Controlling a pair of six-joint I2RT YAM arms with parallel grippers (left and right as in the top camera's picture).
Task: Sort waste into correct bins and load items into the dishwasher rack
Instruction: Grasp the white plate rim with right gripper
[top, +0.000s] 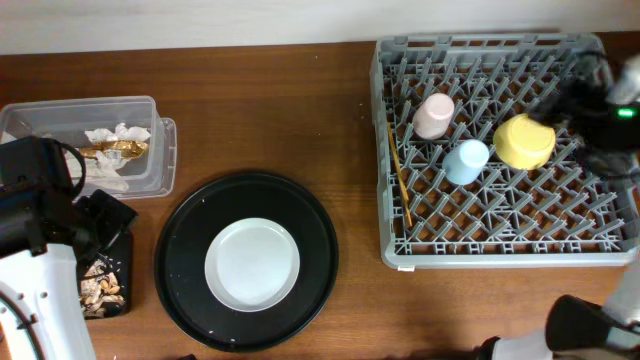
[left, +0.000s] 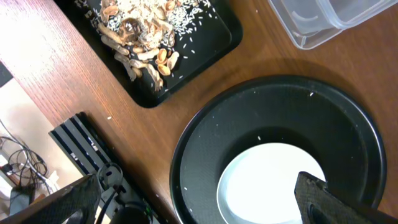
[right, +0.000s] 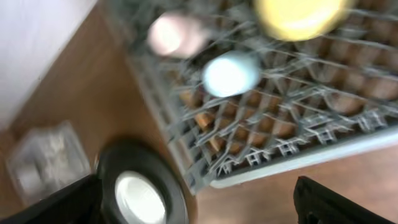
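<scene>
**Operator:** What did the overhead view record that the wrist views did not?

**Technician:** The full layout. The dishwasher rack (top: 480, 258) occupied the far right of the tabletop (top: 280, 110). Inside it, the pink cup (top: 434, 115) stood toward the far left. The light-blue cup (top: 466, 160) stood just near and right of the pink one, and the yellow bowl (top: 524, 142) just right of the blue one. The chopsticks (top: 399, 178) lay along the rack's left wall. At the far left, the clear tub (top: 165, 150) held the paper scraps (top: 118, 133) and the gold wrapper (top: 115, 150).

**Operator:** And the left wrist view?

**Technician:** Close detail. The food scraps (left: 140, 46), shell-like pieces mixed with white grains, lay in the shallow black tray (left: 214, 34). A few stray grains dotted the round black tray (left: 280, 106). The white plate (left: 267, 180) lay at its centre.

**Operator:** The right wrist view?

**Technician:** It was blurred. It showed the rack with both cups and the bowl, and the round tray and tub beyond the rack's left side. Finer detail could not be read.

**Operator:** State the arm poses and the fingers.

**Technician:** The left arm (top: 40, 215) stood over the near left, between the tub and the shallow tray, covering part of that tray. The left fingers (left: 336, 202) were spread wide and held nothing. The right arm (top: 605, 100) hung over the rack's far right corner, right of the bowl. The right fingers (right: 336, 205) were likewise spread apart and empty.
</scene>
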